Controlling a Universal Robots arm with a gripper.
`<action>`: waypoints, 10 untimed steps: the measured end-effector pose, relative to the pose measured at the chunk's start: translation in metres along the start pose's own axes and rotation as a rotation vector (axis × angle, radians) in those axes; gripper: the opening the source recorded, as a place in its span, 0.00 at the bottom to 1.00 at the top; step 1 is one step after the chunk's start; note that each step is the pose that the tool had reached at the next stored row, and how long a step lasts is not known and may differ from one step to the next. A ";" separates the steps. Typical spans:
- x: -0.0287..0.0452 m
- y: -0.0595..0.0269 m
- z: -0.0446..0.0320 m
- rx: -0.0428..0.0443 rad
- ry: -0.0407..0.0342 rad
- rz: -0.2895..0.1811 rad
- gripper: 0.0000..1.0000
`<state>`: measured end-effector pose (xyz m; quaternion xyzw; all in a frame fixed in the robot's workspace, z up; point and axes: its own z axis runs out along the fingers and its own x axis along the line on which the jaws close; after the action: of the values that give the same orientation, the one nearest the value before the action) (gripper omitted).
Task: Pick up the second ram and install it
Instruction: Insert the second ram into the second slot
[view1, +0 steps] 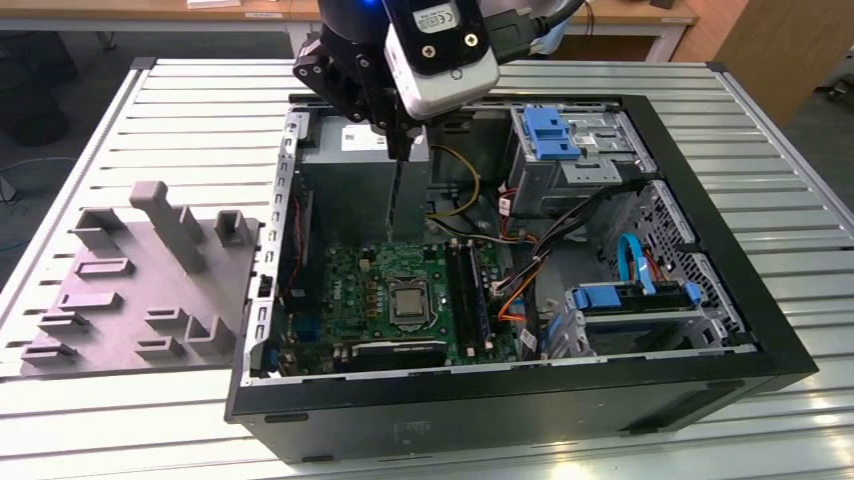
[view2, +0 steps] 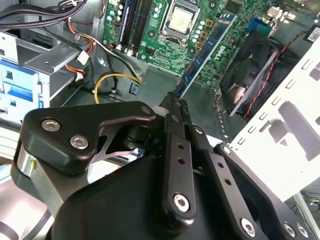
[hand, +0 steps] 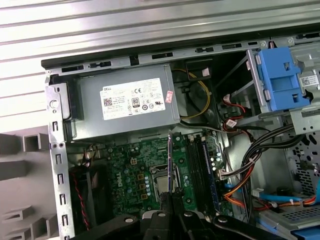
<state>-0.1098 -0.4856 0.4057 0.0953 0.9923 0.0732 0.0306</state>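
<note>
My gripper (view1: 399, 148) hangs over the open computer case (view1: 747, 340), shut on the second ram (view1: 406, 200). The ram is a thin flat strip pointing down from the fingers, above the power supply's edge and the motherboard (view1: 350, 290). In the second wrist view the ram (view2: 202, 62) runs out from the fingertips (view2: 176, 102) toward the board. In the first wrist view it shows edge-on as a slim strip (hand: 170, 160) over the processor socket. The black socket rails (view1: 462, 285) (hand: 196, 160) lie apart from the ram, toward the exterior view's right of the processor socket (view1: 404, 302).
A grey moulded tray (view1: 134, 290) sits on the slatted table at the exterior view's left of the case. Inside the case are the power supply (hand: 125, 102), loose cables (view1: 527, 270), blue drive brackets (view1: 554, 132) and a fan (view2: 250, 75).
</note>
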 end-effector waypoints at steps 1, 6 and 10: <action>0.0000 0.0000 0.0000 0.0000 0.0000 0.000 0.12; -0.0002 0.0001 0.0000 -0.0001 0.0001 -0.001 0.12; -0.0027 0.0005 0.0002 -0.0003 0.0008 -0.006 0.12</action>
<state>-0.1070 -0.4855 0.4057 0.0925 0.9925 0.0733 0.0304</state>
